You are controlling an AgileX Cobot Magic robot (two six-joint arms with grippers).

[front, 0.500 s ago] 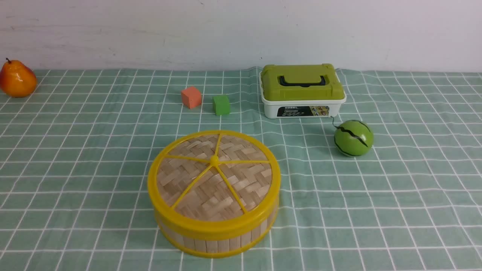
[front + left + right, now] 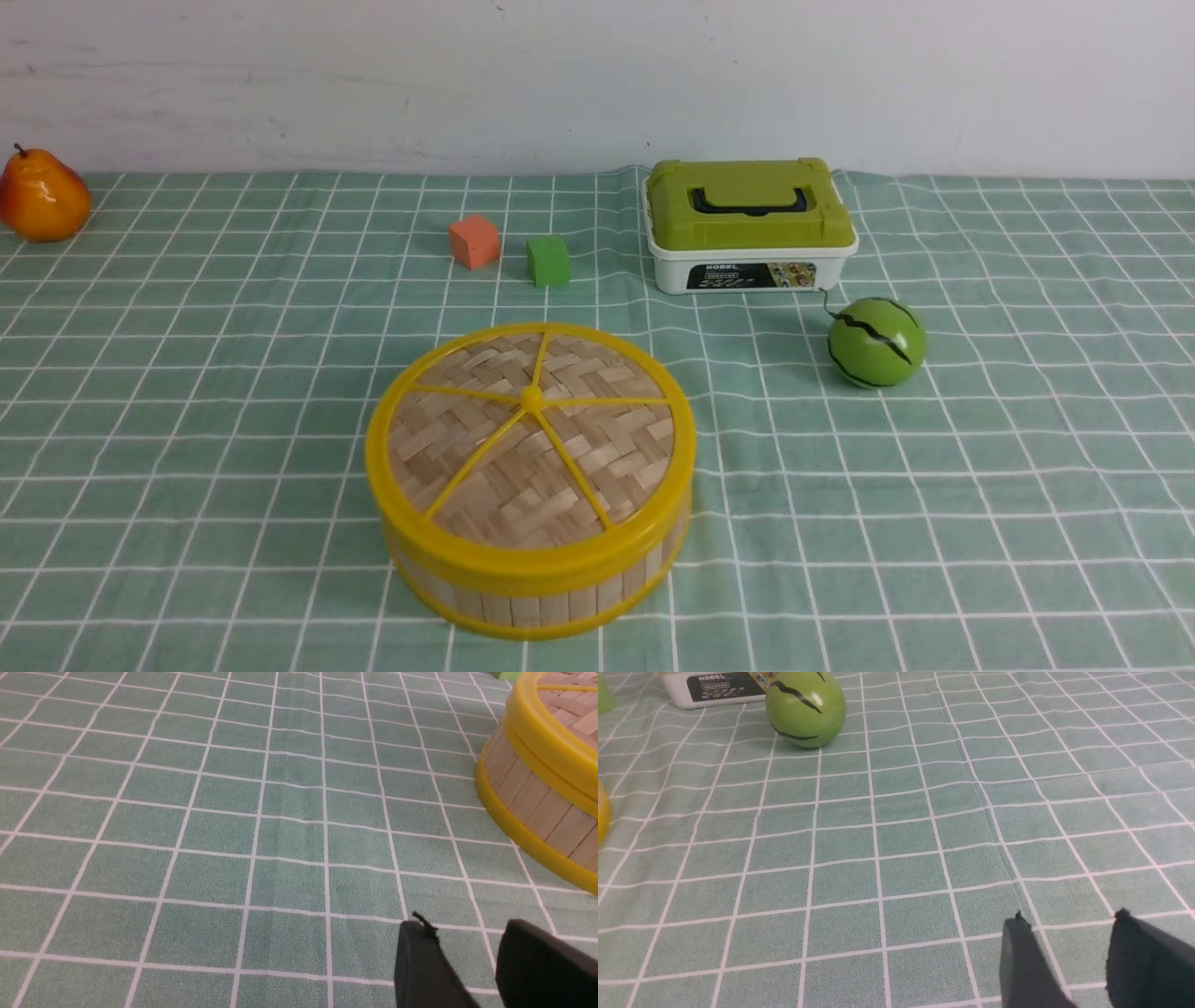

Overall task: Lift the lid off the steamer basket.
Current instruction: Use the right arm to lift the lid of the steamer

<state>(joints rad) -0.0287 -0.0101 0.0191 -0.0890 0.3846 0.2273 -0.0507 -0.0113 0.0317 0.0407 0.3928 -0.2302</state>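
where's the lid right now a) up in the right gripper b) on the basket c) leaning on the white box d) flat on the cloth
b, the lid sits flush on the basket, yellow rim on yellow rim.

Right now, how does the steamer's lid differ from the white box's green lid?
The bamboo lid is round and woven, with yellow rim and spokes; the green lid is rectangular plastic. The bamboo lid has a small centre knob; the green lid has a dark flat-lying handle. The bamboo lid is nearer the robot; the green lid farther back, rightward. Both sit closed on their containers.
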